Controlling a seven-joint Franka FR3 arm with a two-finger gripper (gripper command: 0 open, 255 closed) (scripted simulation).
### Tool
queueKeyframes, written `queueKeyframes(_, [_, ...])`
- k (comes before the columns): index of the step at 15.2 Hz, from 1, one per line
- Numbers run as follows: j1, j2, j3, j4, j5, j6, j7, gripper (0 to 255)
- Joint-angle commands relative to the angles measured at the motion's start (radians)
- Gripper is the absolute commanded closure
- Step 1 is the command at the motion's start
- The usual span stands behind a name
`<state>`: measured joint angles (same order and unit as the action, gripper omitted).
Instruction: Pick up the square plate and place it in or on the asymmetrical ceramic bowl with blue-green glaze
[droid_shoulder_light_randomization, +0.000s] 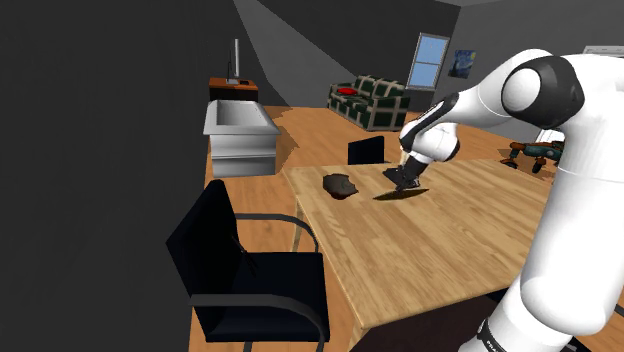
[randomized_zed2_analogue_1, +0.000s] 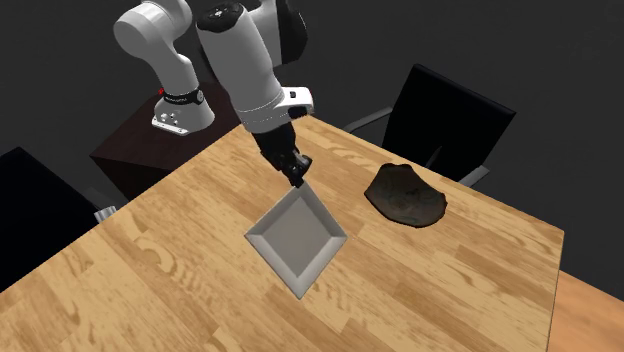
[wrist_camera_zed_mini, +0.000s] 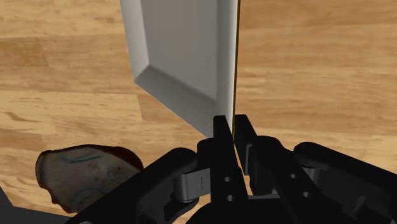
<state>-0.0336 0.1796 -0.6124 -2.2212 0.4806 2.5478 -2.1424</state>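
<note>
The claw (wrist_camera_zed_mini: 229, 127) is pinching the thin rim of the square plate (wrist_camera_zed_mini: 184, 57), with its two black fingers pressing on either side of the edge close to a corner. The pale grey plate is hanging outward from that grip. In the second exterior view it is slanting down from the claw (randomized_zed2_analogue_1: 296, 172) toward the near side. Whether its low corner is touching the wood I cannot tell.

The dark, lopsided bowl (randomized_zed2_analogue_1: 405, 197) is sitting just to that view's right of the plate (randomized_zed2_analogue_1: 297, 235), near it but apart. In the shoulder view it (droid_shoulder_light_randomization: 341, 185) is lying to the left of the claw (droid_shoulder_light_randomization: 403, 178).

As I judge it, the step in hand is carrying the plate across to the bowl. A rim pinch this far off centre is likely leaving the plate free to swing. Lifting it fully clear first, then moving slowly sideways, should be keeping the low corner from dragging or catching the bowl's uneven lip.

The worktop (droid_shoulder_light_randomization: 440, 250) is showing a light wood grain. A black chair (droid_shoulder_light_randomization: 255, 270) is standing at its near left edge. Farther off, a green sofa (droid_shoulder_light_randomization: 368, 100) is sitting beneath a window (droid_shoulder_light_randomization: 431, 60) on a wood floor, between dark grey walls.
</note>
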Motion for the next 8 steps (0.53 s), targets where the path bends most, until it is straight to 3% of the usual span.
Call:
queueKeyframes(1, [0.008,-0.023,-0.011,0.002,-0.033,-0.017,0.025,255])
queueKeyframes(8, [0.047,-0.059,-0.011,0.036,-0.111,-0.062,0.134,255])
